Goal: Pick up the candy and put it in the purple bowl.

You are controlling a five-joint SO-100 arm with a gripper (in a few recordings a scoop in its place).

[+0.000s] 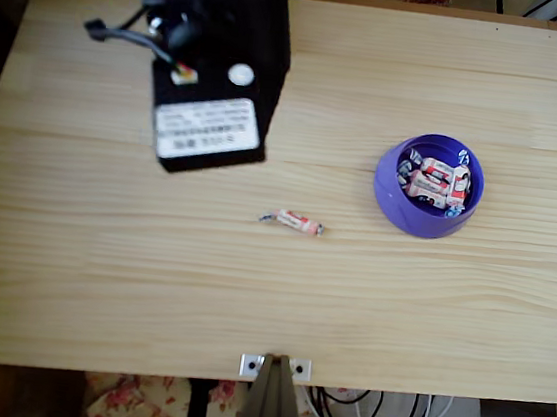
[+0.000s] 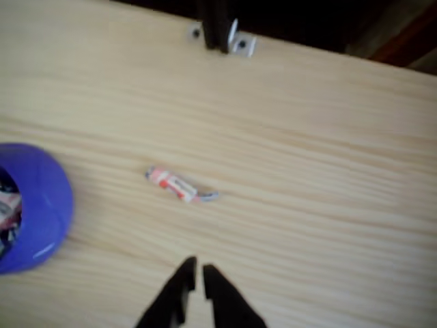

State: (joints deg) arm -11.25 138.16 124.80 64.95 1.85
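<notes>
A small wrapped candy (image 1: 294, 220) with a white-and-red wrapper lies alone on the wooden table, left of the purple bowl (image 1: 393, 195). The bowl holds several similar wrapped sweets. In the wrist view the candy (image 2: 179, 185) lies on the wood above my gripper (image 2: 196, 270), whose two black fingertips are nearly touching with nothing between them. The purple bowl (image 2: 48, 198) sits at the left edge of that view. In the overhead view the black arm body (image 1: 214, 70) hovers over the table's upper left, hiding the gripper beneath it.
A metal bracket with a post (image 1: 275, 369) is clamped to the table's near edge, also seen as the bracket (image 2: 225, 37) at the top of the wrist view. Cables hang beyond the table edges. Bare wood surrounds the candy.
</notes>
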